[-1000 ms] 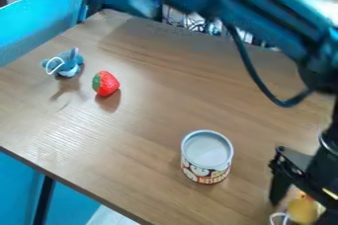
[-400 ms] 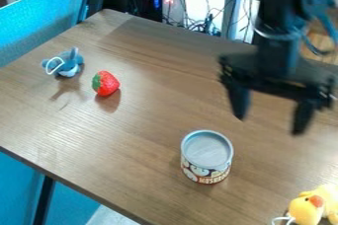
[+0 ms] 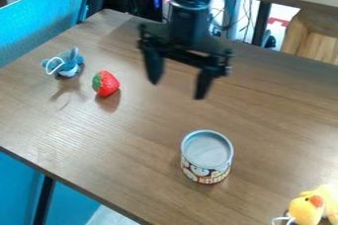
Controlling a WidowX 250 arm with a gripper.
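Hanging over the far middle of the surface [image 3: 139,145] with fingers [image 3: 154,66] spread wide, pointing down and holding nothing. Held clear of everything below, probably to avoid knocking into any of it. Just left of the fingers, and nearest to them, find a red strawberry [image 3: 107,84]. Lies on a rounded side with green cap toward the left, likely for want of a flat base. Farther left, near the strawberry but not touching it, see a small blue-grey toy [image 3: 64,63] with a white loop. Seems to rest on its own soft body, with the loop perhaps meant for hanging. Nearer, right of the strawberry, see a round tin [image 3: 206,157], standing upright on its flat bottom and probably steady that way. At the near right, find a yellow duck toy [image 3: 308,210], cut off by the edge of view. Beyond the surface at far left, see a blue panel [image 3: 39,26], perhaps serving as a divider.
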